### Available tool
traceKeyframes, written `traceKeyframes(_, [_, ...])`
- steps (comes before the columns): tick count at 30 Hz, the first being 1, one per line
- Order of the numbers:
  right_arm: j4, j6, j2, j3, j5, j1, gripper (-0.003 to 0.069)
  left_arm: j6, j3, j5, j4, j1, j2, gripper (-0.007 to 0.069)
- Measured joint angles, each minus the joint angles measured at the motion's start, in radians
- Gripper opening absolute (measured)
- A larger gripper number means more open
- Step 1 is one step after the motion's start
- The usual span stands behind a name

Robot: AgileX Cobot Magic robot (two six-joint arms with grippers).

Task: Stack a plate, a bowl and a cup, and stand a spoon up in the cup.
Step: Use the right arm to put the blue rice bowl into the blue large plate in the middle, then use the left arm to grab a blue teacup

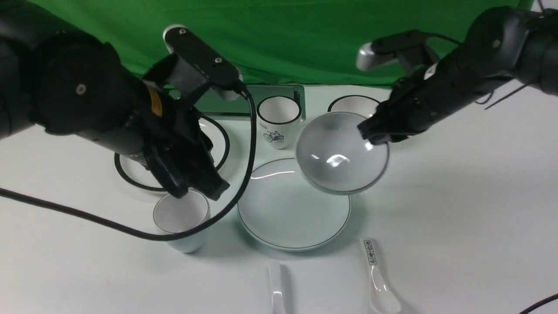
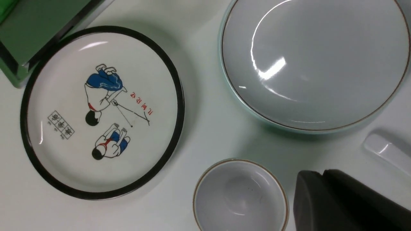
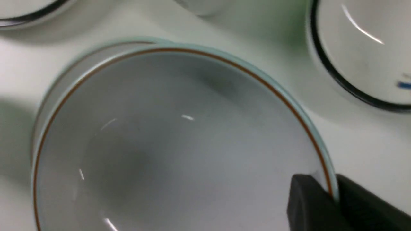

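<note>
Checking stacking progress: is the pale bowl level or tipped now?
Tipped: the bowl shows its whole inside to the front view, rim pinched by the right gripper, not seated on the plate.

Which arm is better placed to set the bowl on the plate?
Right. The right gripper pinches the bowl by its rim, holding it tilted at the far edge of the plate. The left gripper is shut, empty, above the cup.

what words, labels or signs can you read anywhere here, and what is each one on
Red characters on the cartoon plate: likely "儿时记忆".
Black boxed characters on the same plate: too small to read.
Black characters on the handle of the marked spoon: too small to read.
Tiny print above the bicycle on the black-rimmed cup: blurred.
Yellow label on the left arm: unreadable.
</note>
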Motion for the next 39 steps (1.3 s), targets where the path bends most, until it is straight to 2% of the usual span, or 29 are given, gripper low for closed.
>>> traceKeyframes(6, [0.002,0.000,0.096,-0.002,-0.113,0.099,0.0067,0.000,0.000,0.106,0.023,0.000,0.000,-0.0029])
traceKeyframes(13, [0.001,0.012,0.175,-0.002,-0.133,0.106,0.0067,-0.004,0.000,0.124,0.026,0.033,0.000,-0.0029])
traceKeyframes(17, [0.005,0.027,0.180,-0.002,-0.143,0.106,0.0094,-0.078,0.000,0.118,0.028,0.082,0.000,-0.0027])
traceKeyframes(18, [0.005,0.027,0.180,-0.002,-0.143,0.106,0.0121,-0.108,0.000,0.115,0.028,0.100,0.000,-0.0025])
traceKeyframes(22, [0.002,0.027,0.173,-0.002,-0.129,0.105,0.0360,-0.173,0.000,0.112,0.018,0.174,0.000,0.0022])
traceKeyframes(25, [-0.008,0.026,0.140,-0.002,-0.066,0.105,0.0491,-0.178,0.001,0.106,-0.003,0.202,0.000,0.0100])
traceKeyframes(26, [-0.021,0.021,0.121,-0.002,-0.021,0.105,0.0524,-0.178,0.008,0.094,-0.010,0.207,0.000,0.0148])
traceKeyframes(27, [-0.041,0.015,0.098,-0.002,0.012,0.105,0.0538,-0.178,0.015,0.087,-0.013,0.209,0.000,0.0195])
traceKeyframes(28, [-0.046,0.014,0.094,-0.002,0.029,0.105,0.0542,-0.179,0.017,0.082,-0.016,0.209,0.000,0.0204])
traceKeyframes(29, [-0.099,0.001,0.050,-0.002,0.095,0.105,0.0549,-0.181,0.036,0.065,-0.019,0.210,0.001,0.0296])
traceKeyframes(30, [-0.106,0.001,0.045,-0.002,0.110,0.105,0.0548,-0.181,0.038,0.062,-0.020,0.210,0.001,0.0306])
traceKeyframes(34, [-0.266,0.018,-0.048,-0.003,0.210,0.105,0.0507,-0.186,0.089,0.025,-0.023,0.210,0.038,0.0491])
traceKeyframes(36, [-0.319,0.051,-0.078,-0.003,0.218,0.105,0.0476,-0.199,0.108,-0.007,-0.023,0.210,0.073,0.0528])
traceKeyframes(39, [-0.351,0.069,-0.104,-0.003,0.220,0.105,0.0437,-0.216,0.117,-0.055,-0.026,0.210,0.125,0.0533])
